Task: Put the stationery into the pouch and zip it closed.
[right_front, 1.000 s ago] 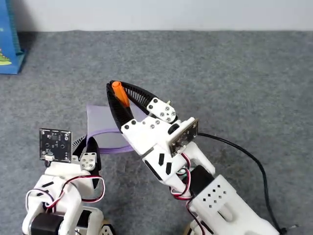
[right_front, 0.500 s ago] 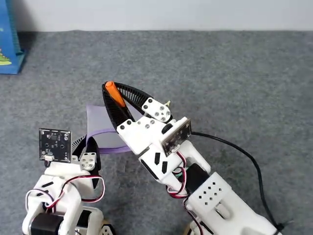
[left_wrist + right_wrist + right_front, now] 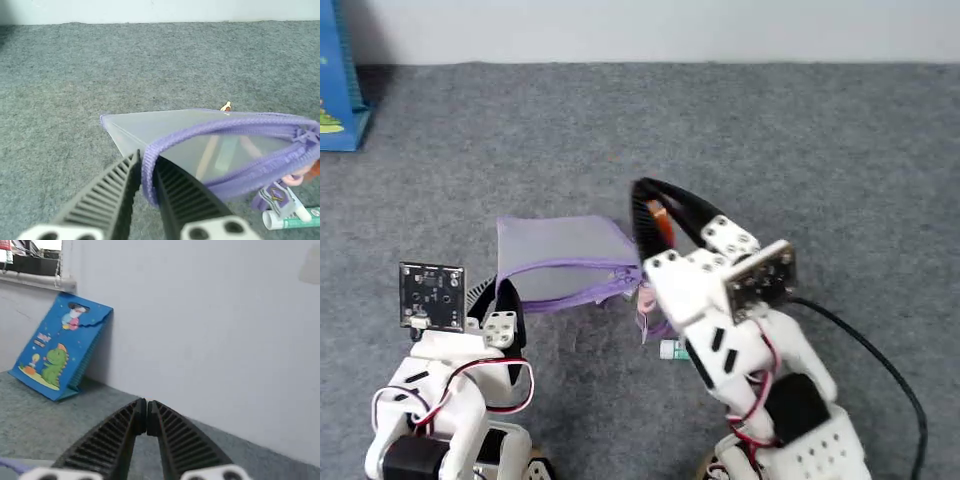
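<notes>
A translucent purple pouch lies on the grey carpet with its zip open. My left gripper is at its near left corner, shut on the purple zip rim. In the left wrist view the pouch shows pale stick shapes inside. My right gripper hangs to the right of the pouch mouth, tilted upward, shut on an orange pen. In the right wrist view its fingers meet at the tips and the pen is hidden. A white and green tube lies on the carpet by the zip end.
A blue gift bag leans on the wall at the far left. A pink zip charm hangs at the pouch's right end. Open grey carpet spreads behind and to the right.
My right arm has swung right, off the pouch, carrying the orange pen; the pouch and the tube are now uncovered. The left arm has kept still.
</notes>
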`<state>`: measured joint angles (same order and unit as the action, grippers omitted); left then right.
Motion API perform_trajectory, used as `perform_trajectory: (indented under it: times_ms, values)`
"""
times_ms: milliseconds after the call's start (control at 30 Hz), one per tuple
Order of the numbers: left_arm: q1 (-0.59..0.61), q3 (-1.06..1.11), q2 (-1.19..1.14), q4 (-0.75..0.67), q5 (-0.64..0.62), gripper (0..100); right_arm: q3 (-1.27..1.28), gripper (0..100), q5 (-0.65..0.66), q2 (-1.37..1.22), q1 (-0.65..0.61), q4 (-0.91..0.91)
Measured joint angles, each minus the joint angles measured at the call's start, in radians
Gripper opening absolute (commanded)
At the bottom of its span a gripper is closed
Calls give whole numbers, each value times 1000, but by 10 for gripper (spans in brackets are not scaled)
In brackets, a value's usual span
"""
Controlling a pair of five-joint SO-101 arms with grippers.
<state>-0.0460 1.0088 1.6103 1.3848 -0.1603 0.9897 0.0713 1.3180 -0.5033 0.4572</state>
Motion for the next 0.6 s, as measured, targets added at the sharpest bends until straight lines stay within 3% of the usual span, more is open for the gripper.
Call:
perform_trajectory:
  times_ms: [233,600]
  values:
    - [0,0,0,0,0,12,11,8,-44,38,184,213]
    - [0,0,0,0,0,12,61,13,-34,-216,345,304]
